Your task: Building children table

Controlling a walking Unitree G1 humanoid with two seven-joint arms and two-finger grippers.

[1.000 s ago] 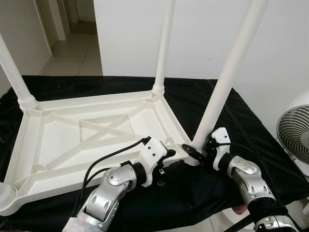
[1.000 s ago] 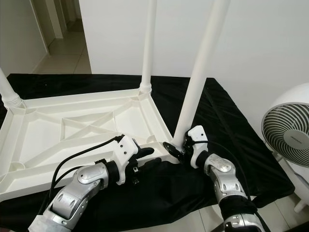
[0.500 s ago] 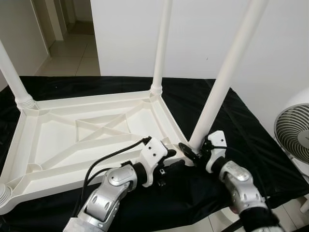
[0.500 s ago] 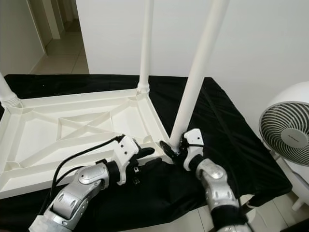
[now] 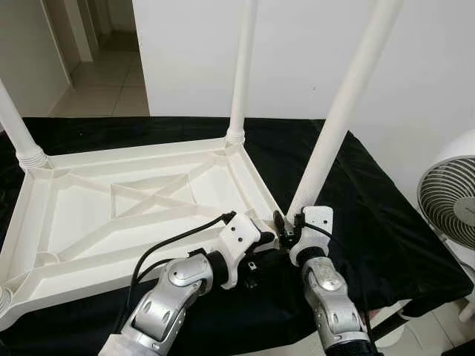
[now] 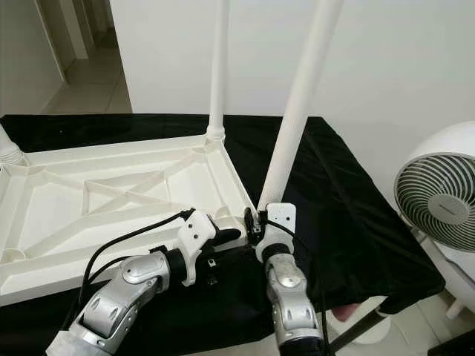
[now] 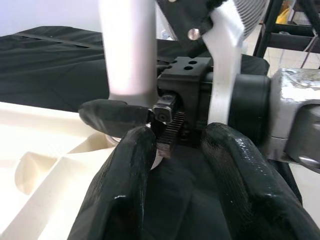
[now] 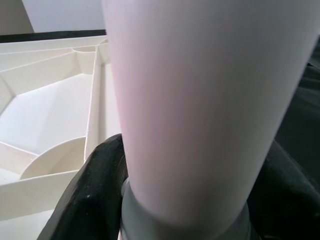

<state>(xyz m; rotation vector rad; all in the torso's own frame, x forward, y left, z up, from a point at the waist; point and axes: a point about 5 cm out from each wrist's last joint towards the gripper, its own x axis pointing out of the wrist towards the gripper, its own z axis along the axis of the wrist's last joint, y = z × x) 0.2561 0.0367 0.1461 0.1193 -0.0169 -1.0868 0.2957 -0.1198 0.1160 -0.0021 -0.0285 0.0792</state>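
A white plastic children's table (image 5: 52, 200) lies upside down on a black cloth, its legs pointing up. My right gripper (image 5: 286, 224) is shut around the base of the near right leg (image 5: 338, 119), at the table's near right corner. In the right wrist view that leg (image 8: 200, 100) stands between the black fingers (image 8: 92, 200). My left gripper (image 5: 259, 251) is open just left of that corner, low over the cloth. In the left wrist view its fingers (image 7: 125, 190) spread towards the right gripper's body (image 7: 200, 95). Two other legs (image 5: 241, 74) (image 5: 16, 130) stand at the far corners.
A white fan (image 5: 449, 200) stands on the floor to the right. The black cloth (image 5: 386, 230) ends close behind my arms. A white wall is behind the table, and a doorway (image 5: 96, 52) opens at the back left.
My right forearm has swung left around the leg's base, still gripping it, and now stands nearly straight below it. The left gripper has stayed in place. The camera shifted slightly.
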